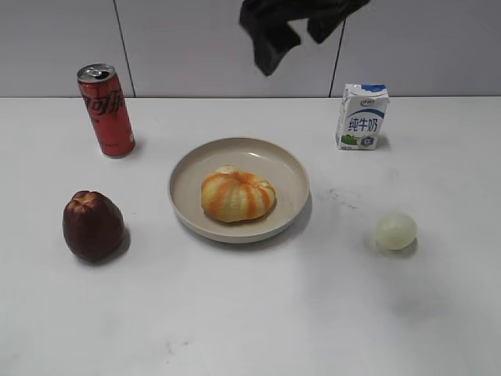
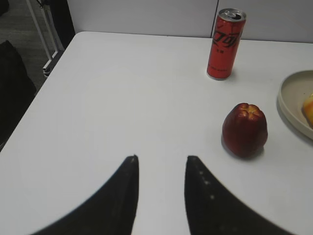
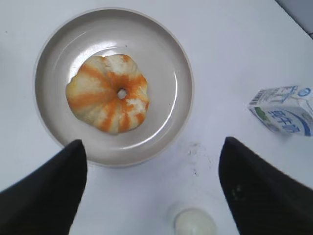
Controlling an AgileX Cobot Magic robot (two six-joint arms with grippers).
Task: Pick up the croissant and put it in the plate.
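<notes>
Exterior view: white table (image 1: 250,329), grey panelled wall (image 1: 188,47) behind

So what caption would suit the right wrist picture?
Open right gripper above the croissant resting in the plate.

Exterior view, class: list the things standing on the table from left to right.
Dark red fruit → red can → plate holding the croissant → milk carton → pale ball.
</notes>
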